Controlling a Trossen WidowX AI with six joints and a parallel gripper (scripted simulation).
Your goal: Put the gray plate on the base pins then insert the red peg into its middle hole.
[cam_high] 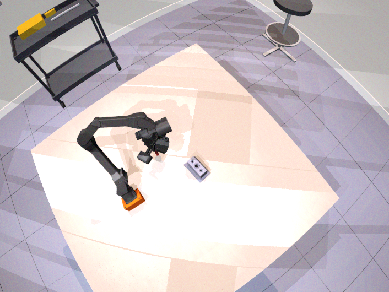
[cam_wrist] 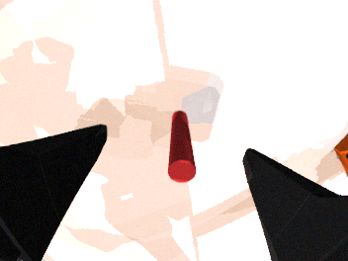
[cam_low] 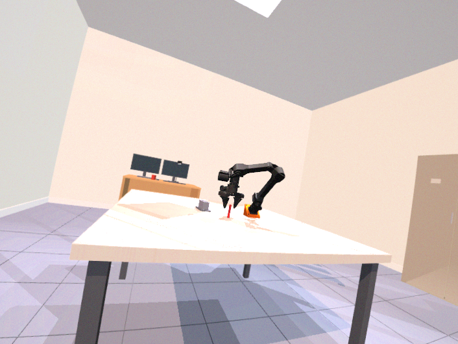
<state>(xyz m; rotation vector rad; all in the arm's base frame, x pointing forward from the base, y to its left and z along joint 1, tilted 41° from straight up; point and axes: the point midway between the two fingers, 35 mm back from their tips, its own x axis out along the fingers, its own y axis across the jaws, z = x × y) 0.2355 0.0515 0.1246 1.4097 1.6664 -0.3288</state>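
While fingers straddle the red peg, gray plate sits apart.

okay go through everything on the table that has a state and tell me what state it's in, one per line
gripper: open wide, holding nothing, poised over the peg with a finger on each side.
red peg: standing upright on the table, not gripped, not in the plate.
gray plate: lying flat on the base, middle hole empty.
base: on the table, away from the gripper, carrying the plate.
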